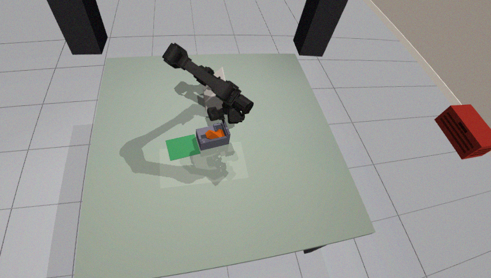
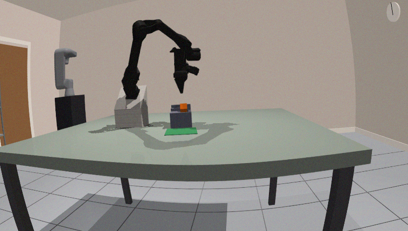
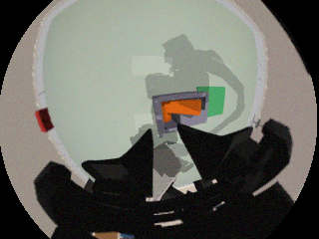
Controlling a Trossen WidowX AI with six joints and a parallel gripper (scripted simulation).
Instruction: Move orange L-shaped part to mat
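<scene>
Claw part-open, nothing held; orange L-part tipped up in tray

Desk [image 1: 220, 213] [image 2: 200, 148] biggest; open air btwn claw [image 2: 181, 92] [image 3: 163, 129] & tray [image 1: 215, 142] [image 2: 181, 120] [image 3: 159, 117] in ext. view. Green mat [image 1: 182, 147] [image 2: 181, 131] [image 3: 215, 102] by tray edge. Orange L-part [image 1: 215, 134] [image 2: 183, 107] [image 3: 184, 108]: raised end over rim, ext.; L-end, wrist & top.

Top view: red slotted box [image 1: 473, 125] [image 3: 44, 119] on tiled floor, right edge of frame; wrist view, left edge. Exterior view: grey column-like machine [image 2: 59, 70] on black pedestal [image 2: 70, 111], left; brown door [image 2: 14, 91], far left; round white wall clock [image 2: 393, 11], upper right.
</scene>
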